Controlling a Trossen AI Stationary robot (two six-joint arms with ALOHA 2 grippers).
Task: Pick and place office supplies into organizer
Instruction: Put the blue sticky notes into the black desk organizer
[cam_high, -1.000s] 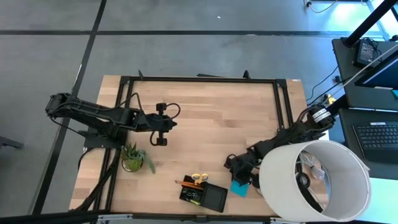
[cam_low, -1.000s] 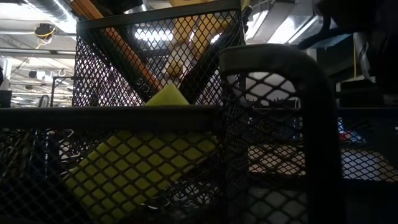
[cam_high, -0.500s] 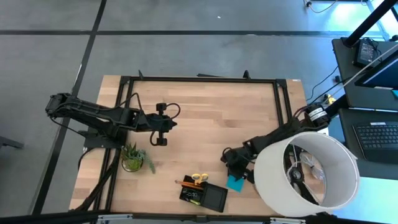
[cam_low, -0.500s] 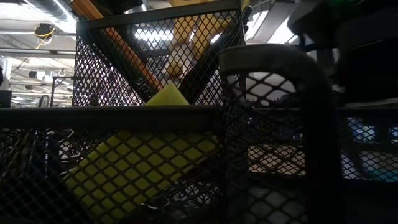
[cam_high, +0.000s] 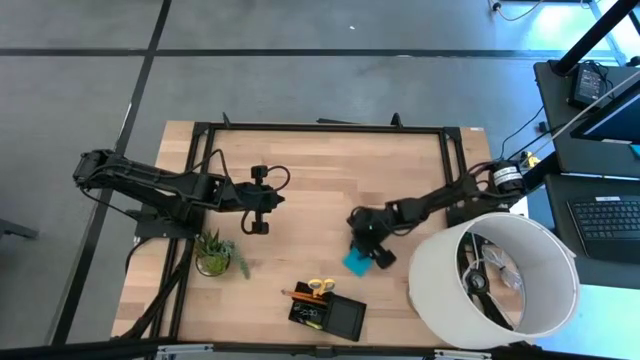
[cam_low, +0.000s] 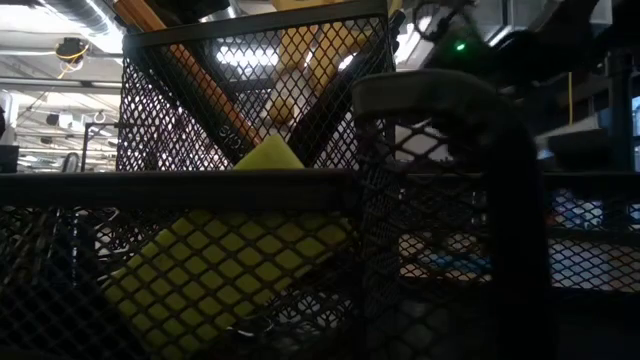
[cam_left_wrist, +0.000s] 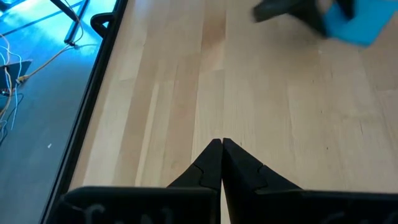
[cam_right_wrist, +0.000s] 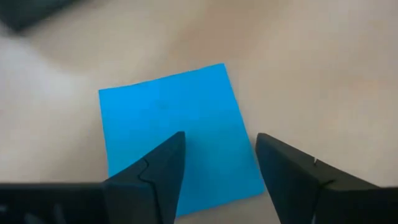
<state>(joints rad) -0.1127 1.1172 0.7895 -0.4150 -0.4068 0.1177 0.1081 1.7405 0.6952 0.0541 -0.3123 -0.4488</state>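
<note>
we see the right gripper (cam_right_wrist: 214, 177), fingers spread, moving the blue note pad (cam_right_wrist: 177, 134) across the worktop (cam_high: 320, 180) near the organizer (cam_high: 328, 316) — thin, light, probably slippery. left gripper (cam_left_wrist: 222, 163) waits, fingers pressed together.

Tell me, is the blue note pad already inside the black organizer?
No, the blue note pad is moving along with the right gripper, apart from the organizer.
</note>
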